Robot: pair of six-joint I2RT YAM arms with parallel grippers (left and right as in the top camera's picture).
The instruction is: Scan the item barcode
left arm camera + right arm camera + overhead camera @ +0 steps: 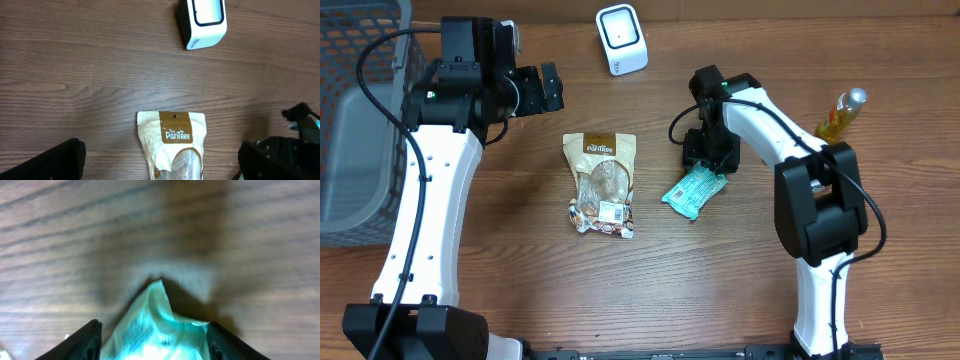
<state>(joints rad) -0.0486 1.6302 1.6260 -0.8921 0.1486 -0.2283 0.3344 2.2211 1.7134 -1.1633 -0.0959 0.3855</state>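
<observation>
A teal snack packet (693, 192) lies on the wooden table right of centre. My right gripper (710, 160) is down on its upper end. In the right wrist view the packet (155, 330) fills the gap between the two black fingers and buckles up into a peak, with my right gripper (154, 340) still part open around it. A tan Pantree pouch (601, 185) lies flat at the middle. My left gripper (542, 88) hovers above and behind it, wide open and holding nothing, with the pouch (172, 145) showing below its jaws. The white barcode scanner (621, 38) stands at the back.
A grey wire basket (360, 120) fills the far left side. A yellow bottle (841, 115) stands at the right, beyond the right arm. The scanner (201, 22) sits ahead of the left gripper, bare wood between it and the pouch.
</observation>
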